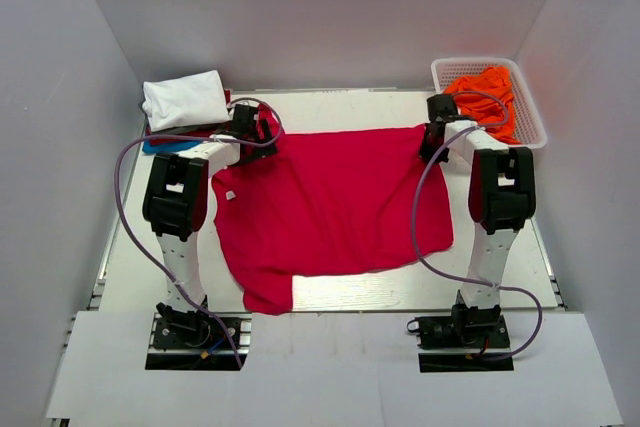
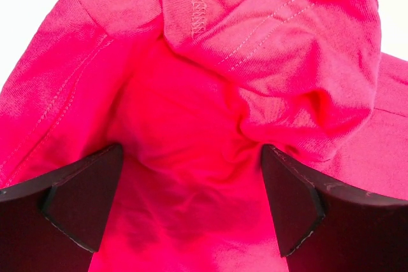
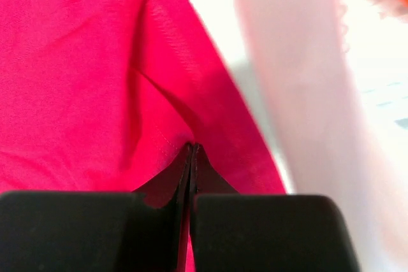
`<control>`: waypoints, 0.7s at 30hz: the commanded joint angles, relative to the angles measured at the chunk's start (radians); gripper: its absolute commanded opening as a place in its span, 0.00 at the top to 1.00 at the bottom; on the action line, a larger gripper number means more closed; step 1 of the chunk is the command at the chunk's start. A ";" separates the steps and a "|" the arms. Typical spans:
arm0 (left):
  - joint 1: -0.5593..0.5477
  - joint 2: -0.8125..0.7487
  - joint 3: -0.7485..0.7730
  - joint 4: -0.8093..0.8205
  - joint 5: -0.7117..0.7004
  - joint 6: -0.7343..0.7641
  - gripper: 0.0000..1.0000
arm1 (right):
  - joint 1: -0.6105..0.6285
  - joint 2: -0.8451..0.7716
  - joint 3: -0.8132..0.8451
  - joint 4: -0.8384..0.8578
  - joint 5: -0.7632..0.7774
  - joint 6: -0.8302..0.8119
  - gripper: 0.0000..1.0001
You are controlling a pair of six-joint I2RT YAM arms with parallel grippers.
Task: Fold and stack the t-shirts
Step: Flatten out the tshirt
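Fabric is bunched under the left claw [image 2: 191, 202], which gapes wide at the far-left corner of the crimson t-shirt [image 1: 330, 197] spread across the surface [image 1: 350, 292]. I'd pinch one clean hem there first. The right claw [image 3: 192, 151] is clamped on the far-right edge, so then pull both corners evenly toward the near side.

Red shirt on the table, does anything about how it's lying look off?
Yes. The red shirt lies skewed. Its far-left corner is bunched between the fingers of the open left gripper, the right gripper pinches the far-right corner, and its near edge runs crooked.
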 commanded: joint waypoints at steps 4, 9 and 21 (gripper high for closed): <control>0.021 0.015 -0.043 -0.039 0.032 0.021 0.00 | -0.035 -0.037 0.043 -0.024 0.116 0.032 1.00; 0.021 0.015 -0.043 -0.005 0.078 0.076 0.00 | -0.055 -0.018 0.055 0.031 0.087 -0.015 1.00; 0.021 0.015 0.058 -0.008 0.139 0.139 0.00 | -0.049 -0.129 0.027 0.063 -0.130 -0.153 0.64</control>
